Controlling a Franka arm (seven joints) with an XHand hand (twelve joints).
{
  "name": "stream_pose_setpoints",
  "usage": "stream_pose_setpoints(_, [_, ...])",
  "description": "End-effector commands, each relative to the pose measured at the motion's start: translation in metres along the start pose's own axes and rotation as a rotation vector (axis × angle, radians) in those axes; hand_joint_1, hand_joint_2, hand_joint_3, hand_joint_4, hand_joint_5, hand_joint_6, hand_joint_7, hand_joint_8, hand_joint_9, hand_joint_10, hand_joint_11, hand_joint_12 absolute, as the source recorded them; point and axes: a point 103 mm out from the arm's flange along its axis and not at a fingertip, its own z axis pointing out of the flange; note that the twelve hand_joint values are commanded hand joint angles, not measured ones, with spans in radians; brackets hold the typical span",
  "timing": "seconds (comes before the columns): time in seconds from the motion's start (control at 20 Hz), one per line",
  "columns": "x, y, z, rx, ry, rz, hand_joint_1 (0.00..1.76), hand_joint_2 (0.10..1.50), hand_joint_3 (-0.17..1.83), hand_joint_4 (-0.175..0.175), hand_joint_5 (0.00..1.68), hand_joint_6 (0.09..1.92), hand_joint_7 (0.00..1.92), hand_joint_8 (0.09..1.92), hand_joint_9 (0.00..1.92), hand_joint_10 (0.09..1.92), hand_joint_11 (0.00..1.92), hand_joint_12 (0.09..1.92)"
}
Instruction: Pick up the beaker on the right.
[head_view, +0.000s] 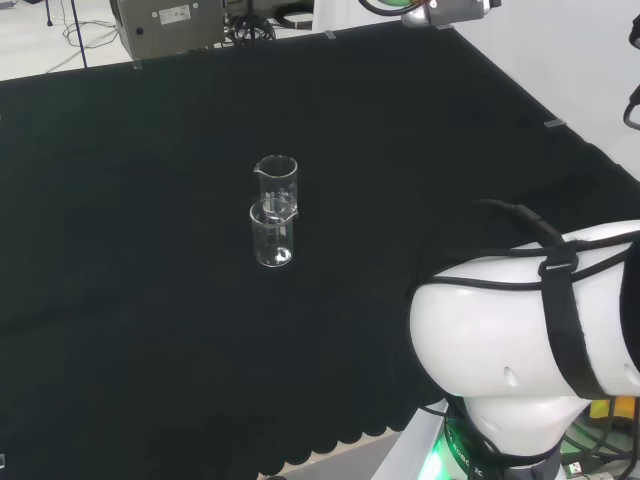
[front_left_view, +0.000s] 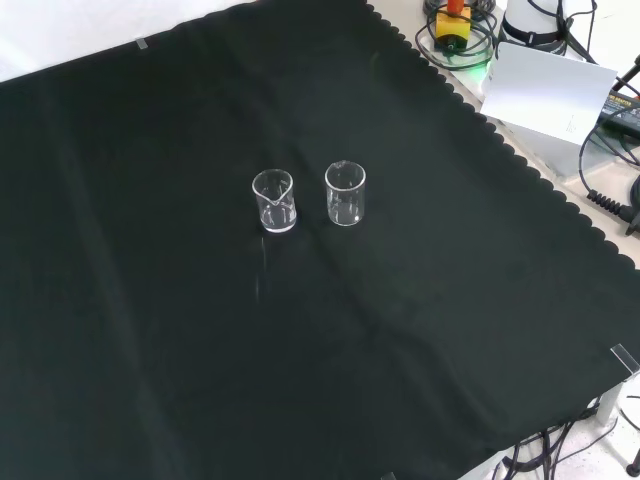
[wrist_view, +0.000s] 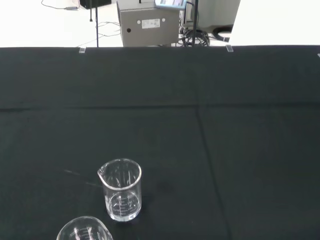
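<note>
Beakers: two clear glass ones upright on black surface (front_left_view: 150, 330), near beaker (head_view: 272, 232) just beside far beaker (head_view: 277, 181), both look empty. Hand state: cannot tell.

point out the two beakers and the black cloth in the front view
left beaker (front_left_view: 273, 202), front view, on its glass wall
right beaker (front_left_view: 345, 196), front view, on its glass wall
black cloth (front_left_view: 150, 340), front view, on a bare stretch
</note>
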Motion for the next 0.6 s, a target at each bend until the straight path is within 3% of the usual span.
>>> stream_pose_setpoints(0.05, [-0.008, 0.009, 0.021, 0.027, 0.032, 0.027, 0.09, 1.32, 0.29, -0.004, 0.24, 0.11, 0.01, 0.33, 0.1, 0.61, 0.0, 1.11])
stream_pose_setpoints(0.25, [-0.013, 0.02, 0.042, 0.044, 0.044, 0.024, 0.1, 1.32, 0.28, -0.006, 0.25, 0.1, 0.03, 0.35, 0.12, 0.62, 0.0, 1.12])
stream_pose_setpoints(0.6, [-0.023, 0.061, 0.087, 0.045, 0.109, -0.022, 0.18, 1.28, 0.24, -0.009, 0.26, 0.09, 0.05, 0.39, 0.14, 0.63, 0.0, 1.13])
